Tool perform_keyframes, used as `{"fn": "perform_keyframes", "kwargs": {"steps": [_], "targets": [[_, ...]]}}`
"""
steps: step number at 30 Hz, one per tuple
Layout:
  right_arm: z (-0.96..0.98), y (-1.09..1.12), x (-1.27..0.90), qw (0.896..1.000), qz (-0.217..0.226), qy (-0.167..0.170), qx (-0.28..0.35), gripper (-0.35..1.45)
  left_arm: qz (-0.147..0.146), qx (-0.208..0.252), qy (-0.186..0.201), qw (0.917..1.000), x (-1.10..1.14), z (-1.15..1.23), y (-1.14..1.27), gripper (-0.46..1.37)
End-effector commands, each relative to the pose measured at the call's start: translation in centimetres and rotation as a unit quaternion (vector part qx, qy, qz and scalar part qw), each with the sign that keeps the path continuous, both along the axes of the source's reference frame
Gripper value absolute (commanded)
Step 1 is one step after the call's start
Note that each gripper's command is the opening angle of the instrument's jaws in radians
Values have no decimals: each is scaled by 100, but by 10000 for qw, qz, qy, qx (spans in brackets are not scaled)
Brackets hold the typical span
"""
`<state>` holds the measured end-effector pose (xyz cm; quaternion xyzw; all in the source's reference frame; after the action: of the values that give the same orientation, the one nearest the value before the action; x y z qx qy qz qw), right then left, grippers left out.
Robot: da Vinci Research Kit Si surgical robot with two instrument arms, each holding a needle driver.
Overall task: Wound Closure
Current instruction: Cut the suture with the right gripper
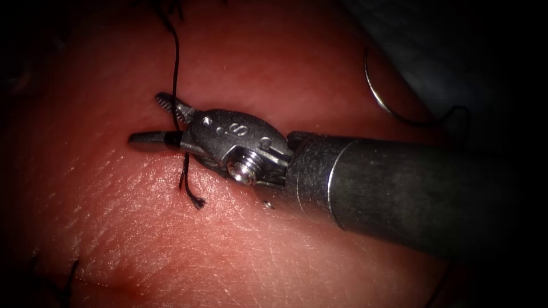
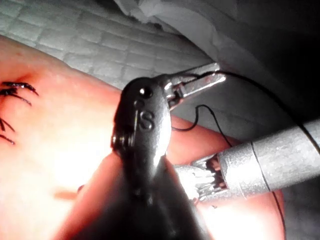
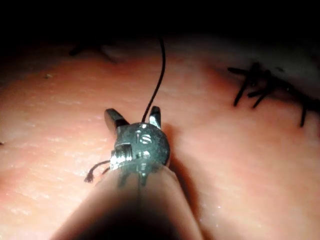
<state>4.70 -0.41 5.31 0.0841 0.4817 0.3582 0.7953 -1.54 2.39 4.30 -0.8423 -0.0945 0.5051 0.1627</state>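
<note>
Tissue (image 1: 171, 239) under right tool (image 1: 157, 122) marked "S", jaws apart w/ thread (image 1: 175, 68) between.

- a surgical training bench, lab-like: the tissue (image 1: 240, 51) is a bare slab of pork belly
- it rests on a quilted absorbent pad (image 2: 100, 40)
- crumpled white cloth (image 2: 200, 25) lies behind it

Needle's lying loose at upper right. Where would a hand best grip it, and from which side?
Likely the mid-curve of the needle, from above: it lies flat at the right edge of the tissue, not in it, arc opening rightward, thread trailing from its lower end. The right hand is open around the thread, holding nothing; the left hand looks shut on thread.
</note>
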Motion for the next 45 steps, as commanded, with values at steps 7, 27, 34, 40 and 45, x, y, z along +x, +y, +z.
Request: {"fn": "perform_keyframes", "kwargs": {"steps": [7,27,34,40,45], "targets": [[12,2,10,10000,24,-9,-23,125,73,19,-63,10000,2,-11,0,-35],[17,8,27,9999,114,-55,-23,117,72,1,-77,9999,2,-17,0,-35],[21,9,36,9997,36,-115,-203,113,72,2,-77,9999,2,-17,0,-35],[22,10,39,9995,10,-131,-284,51,72,1,-77,9999,2,-17,0,-35],[20,11,41,9994,14,-159,-297,-35,71,1,-76,9999,2,-16,-1,-35]]}}
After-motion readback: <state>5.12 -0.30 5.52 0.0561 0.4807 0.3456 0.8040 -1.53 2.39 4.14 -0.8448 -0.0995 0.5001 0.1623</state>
